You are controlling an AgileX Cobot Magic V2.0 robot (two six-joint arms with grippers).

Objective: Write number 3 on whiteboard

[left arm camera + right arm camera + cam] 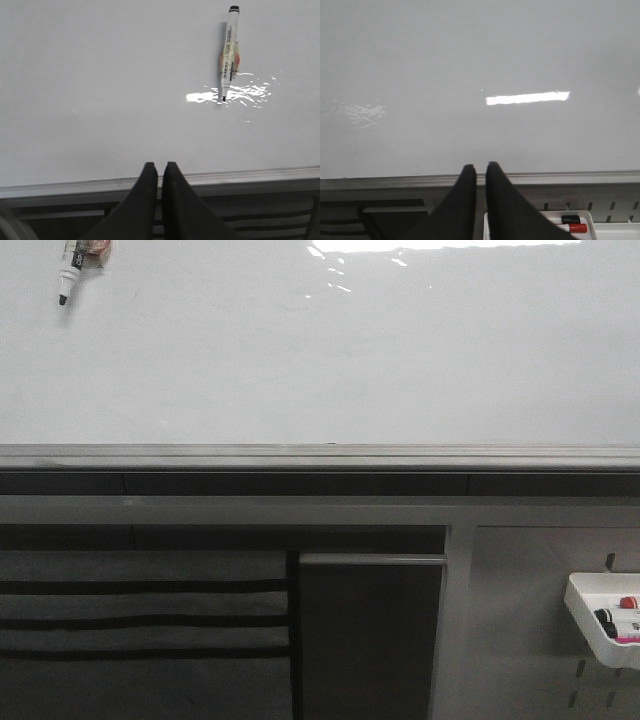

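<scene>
I see the whiteboard [330, 350] filling the upper half of the front view: glossy white, flat, with bright glare streaks along its top edge. No digit is drawn on it yet; the surface reads blank in all three views. A marker [70, 265] hangs on the board at the upper left, tip down, white barrel with black tip, held in a small orange-tinted clip [231, 57]. In my left wrist view the same marker [229, 52] sits upright, black cap end at the top, nib just touching a patch of glare.

Under the board runs a grey metal frame [320, 455], matte, long and straight, with a dark channel below it. Lower left is a dark panel with horizontal slats [140, 615]. Lower right is a grey pegboard [530, 620] with slots, carrying a white plastic tray [585, 610], rounded corners, holding markers with red and black caps [620, 615].

Left pincer [160, 172]: two black tapered fingers, matte, nearly together with only a thin slit between them, holding nothing, tips in front of the frame edge. I cannot tell if they touch it.

Right pincer [481, 175]: same black curved fingers, narrow gap, empty, tips also over the frame line, above the tray [600, 220].
</scene>
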